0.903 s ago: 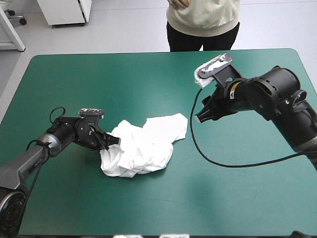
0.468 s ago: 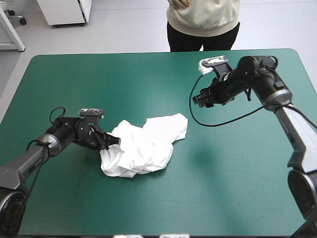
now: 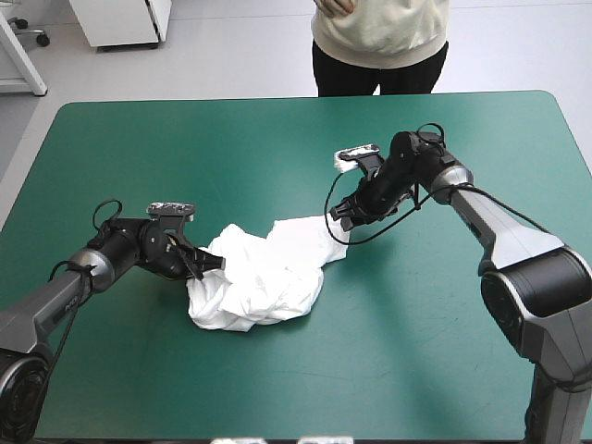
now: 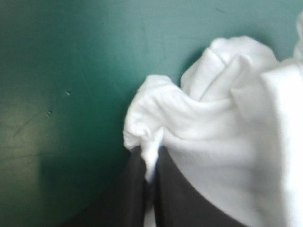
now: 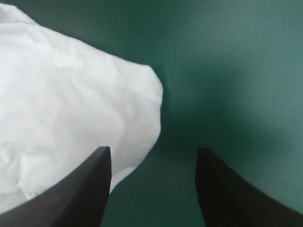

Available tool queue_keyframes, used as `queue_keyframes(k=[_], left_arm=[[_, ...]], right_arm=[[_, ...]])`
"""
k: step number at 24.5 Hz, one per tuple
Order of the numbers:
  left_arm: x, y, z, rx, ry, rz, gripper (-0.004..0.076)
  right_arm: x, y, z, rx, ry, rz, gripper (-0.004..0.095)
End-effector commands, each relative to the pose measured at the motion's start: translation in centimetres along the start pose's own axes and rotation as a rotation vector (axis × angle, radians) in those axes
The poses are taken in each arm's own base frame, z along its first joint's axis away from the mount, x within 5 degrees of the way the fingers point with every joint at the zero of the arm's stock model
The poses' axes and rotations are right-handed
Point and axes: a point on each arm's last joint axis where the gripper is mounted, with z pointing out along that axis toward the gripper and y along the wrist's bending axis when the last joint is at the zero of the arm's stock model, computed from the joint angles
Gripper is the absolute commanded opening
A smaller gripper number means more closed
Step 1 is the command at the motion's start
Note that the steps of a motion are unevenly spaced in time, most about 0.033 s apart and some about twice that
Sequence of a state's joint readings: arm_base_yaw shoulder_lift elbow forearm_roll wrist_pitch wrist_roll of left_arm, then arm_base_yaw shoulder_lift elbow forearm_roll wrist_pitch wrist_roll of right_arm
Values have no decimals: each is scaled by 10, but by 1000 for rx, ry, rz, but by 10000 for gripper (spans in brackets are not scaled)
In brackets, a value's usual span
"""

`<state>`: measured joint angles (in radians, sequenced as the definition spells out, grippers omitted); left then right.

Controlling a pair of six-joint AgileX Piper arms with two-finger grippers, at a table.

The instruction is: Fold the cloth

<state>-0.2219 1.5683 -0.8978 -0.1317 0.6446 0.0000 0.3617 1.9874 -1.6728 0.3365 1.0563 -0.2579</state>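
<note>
**High view.** Crumpled white T-shirt [image 3: 264, 273] in a heap on the teal-green cover [image 3: 139, 157], a little left of the middle and toward the near edge. Left gripper [image 3: 211, 264] low at the heap's left side, its tips buried in the fabric there. Right gripper [image 3: 339, 218] down at the heap's far right corner, tips just at the cloth's edge. Impossible to tell from above whether touching the cloth, or how wide its spread.

**Left wrist view.** Left gripper [image 4: 150, 163] all but closed. Black fingers [image 4: 128, 198] meeting in one narrow arch, with a thin pinch of white cloth caught between them and bunching out just ahead of the tips. Rest of the T-shirt [image 4: 213, 142] piled ahead and off to one side in soft rounded folds. Bare teal-green cover [image 4: 71, 71] on the other side.

**Right wrist view.** Right gripper [image 5: 152, 151] wide open, fingers [image 5: 85, 189] standing well apart, nothing held. Rounded, stitched corner of the T-shirt [image 5: 71, 104] lying ahead of the gripper on one finger's side, its edge reaching partway into the gap. Other finger over bare teal-green cover [image 5: 236, 71]. Cloth close against the near finger, though no telling whether in contact.
</note>
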Motion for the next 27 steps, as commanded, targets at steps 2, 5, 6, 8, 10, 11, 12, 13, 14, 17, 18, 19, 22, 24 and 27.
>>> queue_keyframes(k=[2, 5, 6, 8, 10, 11, 12, 13, 14, 17, 18, 19, 22, 24, 27], left_arm=[[3, -2, 4, 11, 36, -10, -9], [3, -2, 4, 11, 35, -11, -9], [3, -2, 4, 11, 36, -10, -9], [3, -2, 4, 11, 36, -10, -9], [3, -2, 4, 11, 36, -10, -9], [3, -2, 4, 9, 36, -7, -9], [3, -2, 4, 9, 36, -7, -9], [3, -2, 4, 9, 29, -7, -9], [2, -2, 3, 9, 19, -7, -9], [-1, -3, -6, 12, -39, -5, -9], [-3, -4, -15, 16, -78, -2, -9], [-5, -4, -22, 19, -111, 0, -9], [-16, -10, -77, 39, -260, 19, -9], [-24, -15, -121, 49, -347, 62, -9], [-29, -21, -191, 56, -503, 109, -9]], right_arm=[[-11, 16, -11, -54, -93, -19, 505], [-10, 23, 3, -66, -57, -33, 493], [-10, 26, 7, -68, -49, -40, 479], [-9, 31, 12, -62, -37, -58, 434], [-9, 30, 12, -43, -31, -59, 333], [-8, 27, 12, -12, -25, -66, 175], [-8, 25, 12, 4, -22, -75, 81], [-7, 22, 12, 37, -15, -83, -7], [-7, 21, 11, 47, -13, -86, -4], [-7, 22, -3, 73, -33, -95, -3], [-7, 25, -15, 84, -55, -107, -4], [-6, 26, -22, 91, -66, -114, -4], [0, 40, -84, 140, -194, -161, -4], [11, 52, -131, 157, -293, -187, -3], [34, 67, -196, 211, -455, -208, -4]])
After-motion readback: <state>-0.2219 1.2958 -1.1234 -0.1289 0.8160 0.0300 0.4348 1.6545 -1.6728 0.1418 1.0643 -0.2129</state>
